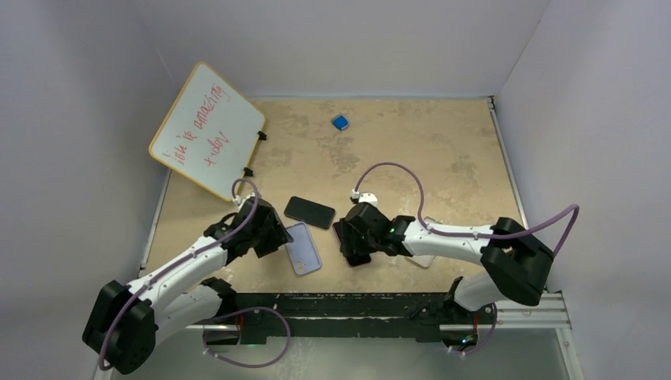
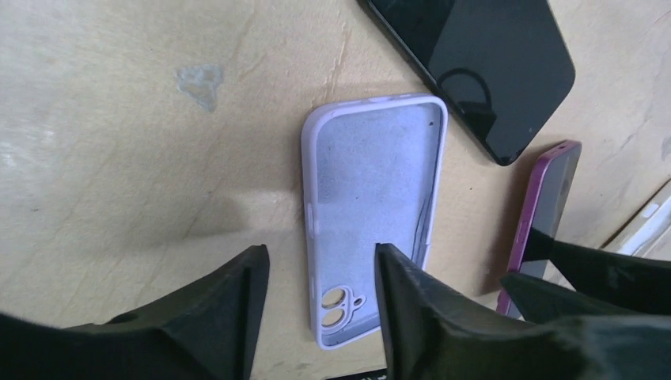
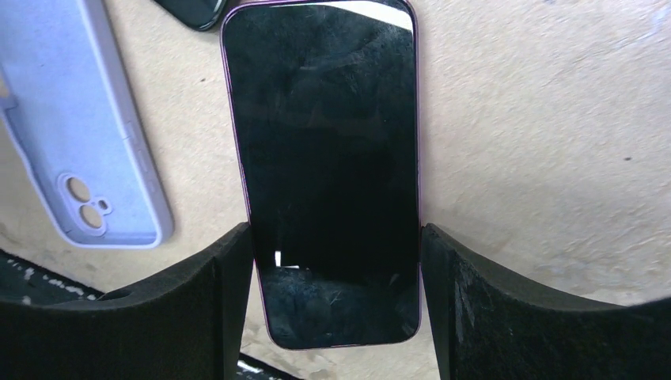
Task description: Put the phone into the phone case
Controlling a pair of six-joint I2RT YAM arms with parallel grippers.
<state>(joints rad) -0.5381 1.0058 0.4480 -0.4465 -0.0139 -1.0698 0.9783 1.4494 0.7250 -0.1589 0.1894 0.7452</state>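
The lavender phone case (image 1: pixel 303 248) lies open side up on the table, also in the left wrist view (image 2: pixel 372 182) and the right wrist view (image 3: pixel 87 134). My left gripper (image 2: pixel 320 257) is open and empty just above the case's camera-hole end, its fingers astride the case's left rim. The purple-edged phone (image 3: pixel 324 158), screen up, sits between my right gripper's (image 3: pixel 336 237) fingers, which press both its long edges. In the left wrist view this phone (image 2: pixel 546 198) looks tilted up beside the case.
A second, black phone (image 1: pixel 309 211) lies just behind the case. A whiteboard (image 1: pixel 207 131) with red writing leans at the back left. A small blue object (image 1: pixel 340 122) sits at the back. A white flat thing (image 1: pixel 423 257) lies under the right arm.
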